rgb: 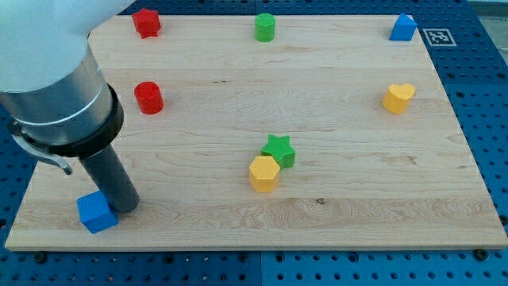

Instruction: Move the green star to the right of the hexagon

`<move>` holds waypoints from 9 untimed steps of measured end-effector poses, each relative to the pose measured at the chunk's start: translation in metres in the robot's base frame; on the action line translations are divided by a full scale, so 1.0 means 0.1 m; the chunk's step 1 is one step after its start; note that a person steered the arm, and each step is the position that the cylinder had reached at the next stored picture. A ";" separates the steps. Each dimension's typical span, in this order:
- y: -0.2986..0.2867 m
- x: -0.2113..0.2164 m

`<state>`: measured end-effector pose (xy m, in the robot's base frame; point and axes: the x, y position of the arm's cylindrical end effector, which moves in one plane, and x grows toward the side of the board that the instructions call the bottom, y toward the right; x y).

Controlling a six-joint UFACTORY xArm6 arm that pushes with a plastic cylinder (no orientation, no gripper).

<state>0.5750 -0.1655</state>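
Standing at the board's near left corner, the arm's dark rod comes down beside a blue cube [96,211], and its tip [127,208] looks to be touching or just beside that cube's right side, though the exact contact is hard to tell. There is no pincer on this rig at all, only the bare rod, so nothing is held. The green star [279,149] lies near the middle of the wooden board [333,95], pressed against the upper right edge of the yellow hexagon [263,172]; the two appear to touch. To my eye the star sits more above and slightly right of the hexagon than squarely to its right, so the job seems partly arranged but not finished: the star probably needs a nudge down and to the view's right. The tip is well apart from both, far off at the view's left. Elsewhere a red star-like block [146,21], a red cylinder [148,97], a green cylinder [265,26], a blue block [402,28] and a yellow heart [398,97] lie scattered, none of them near the pair.
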 end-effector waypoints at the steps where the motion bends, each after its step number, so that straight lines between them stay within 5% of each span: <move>1: 0.23 -0.28; 3: 1.21 -0.61; 6: 1.31 -0.66; 9: 2.20 -0.80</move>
<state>0.4946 0.0547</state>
